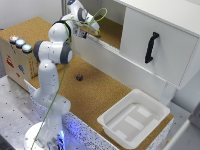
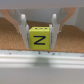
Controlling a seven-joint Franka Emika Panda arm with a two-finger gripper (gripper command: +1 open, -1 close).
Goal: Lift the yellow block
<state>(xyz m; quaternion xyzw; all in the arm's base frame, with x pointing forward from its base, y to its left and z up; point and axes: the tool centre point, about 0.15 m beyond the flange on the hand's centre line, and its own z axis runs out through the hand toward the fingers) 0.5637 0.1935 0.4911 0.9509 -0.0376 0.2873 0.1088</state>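
The yellow block [image 2: 40, 39] is a small bright cube with a black mark on its near face. In the wrist view it sits between my gripper's [image 2: 39, 45] two pale fingers [image 2: 24, 34], which press on its left and right sides. Cork surface shows behind it. Whether it touches the surface below, I cannot tell. In the exterior view my gripper [image 1: 96, 31] reaches into the cork-floored recess of the white cabinet at the back. The block is just a small yellow spot there.
A white rail [image 2: 42, 59] runs across just in front of the block. A small dark roundish object [image 1: 79, 77] lies on the cork table. A white tray [image 1: 134, 117] stands at the front right, a cabinet door with a black handle [image 1: 151, 47] hangs open, and a cardboard box [image 1: 17, 55] stands at the left.
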